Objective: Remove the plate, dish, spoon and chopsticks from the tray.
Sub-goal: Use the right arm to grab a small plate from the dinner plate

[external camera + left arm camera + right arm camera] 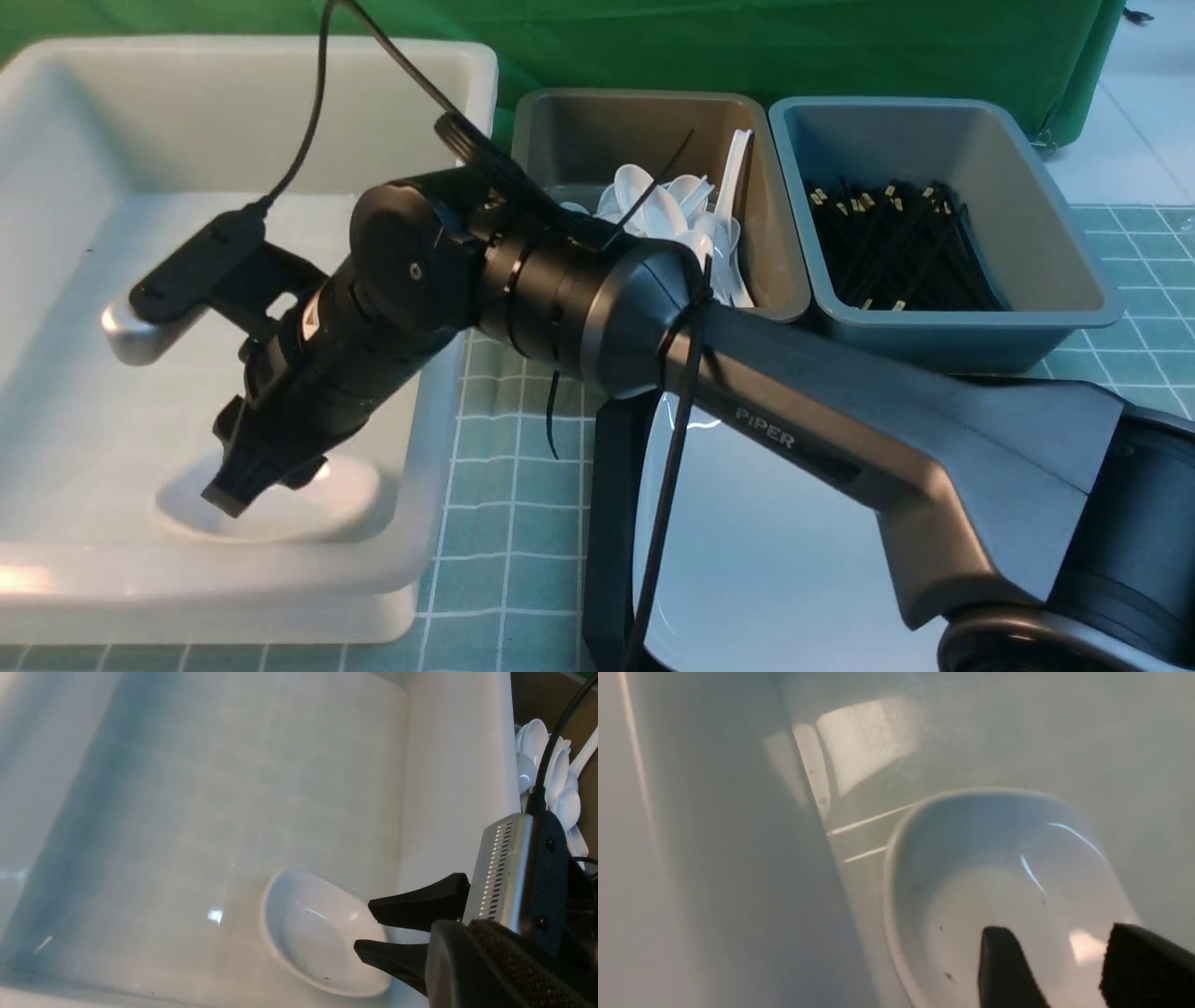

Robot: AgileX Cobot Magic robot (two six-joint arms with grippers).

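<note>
2 jaws of your right gripper stand parted, gripping nothing. The small glossy white oval dish rests directly beneath them on the floor of the large white plastic tub. Retract straight up, clear of the dish rim, before swinging sideways.

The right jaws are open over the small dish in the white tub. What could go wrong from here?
The jaws of the right gripper hang above the dish; sinking at a slant may hook and tip it.
The dish lies near the wall of the white tub; if dragged, it may strike it.
The right arm crosses above the plate; swinging back low may hit it.
</note>
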